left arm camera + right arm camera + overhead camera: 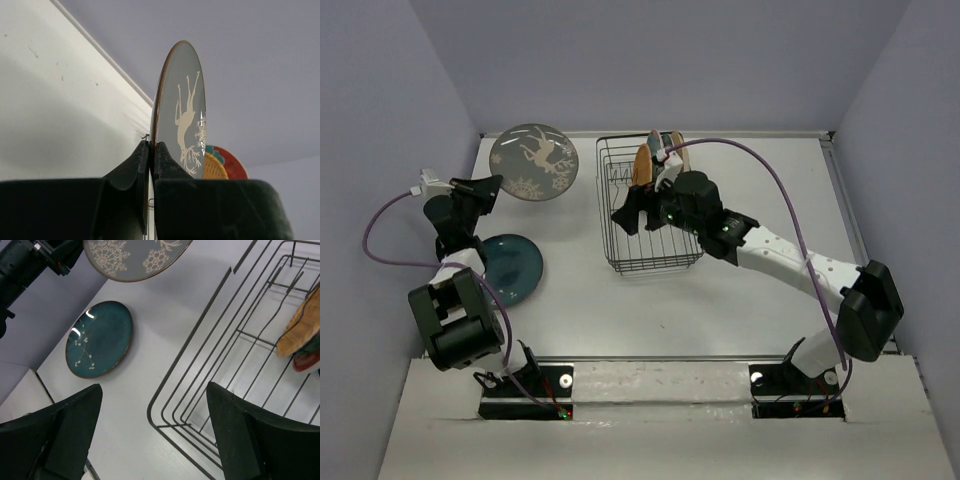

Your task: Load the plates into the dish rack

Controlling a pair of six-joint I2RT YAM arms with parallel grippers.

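My left gripper (151, 145) is shut on the rim of the grey plate (185, 110) with a cream deer pattern, holding it up off the table at the back left (533, 162). A dark teal plate (512, 268) lies flat on the table beside the left arm and also shows in the right wrist view (100, 338). The black wire dish rack (645, 235) stands mid-table with several plates (655, 160) upright at its far end. Over the rack's left side (165, 405) hovers my right gripper (154, 390), open and holding nothing.
Grey walls close in the table on the left, back and right. In the rack, an orange woven-look plate (302, 330) and a red one (307, 360) stand at the right edge of the right wrist view. The left arm (30, 260) reaches in at that view's top left.
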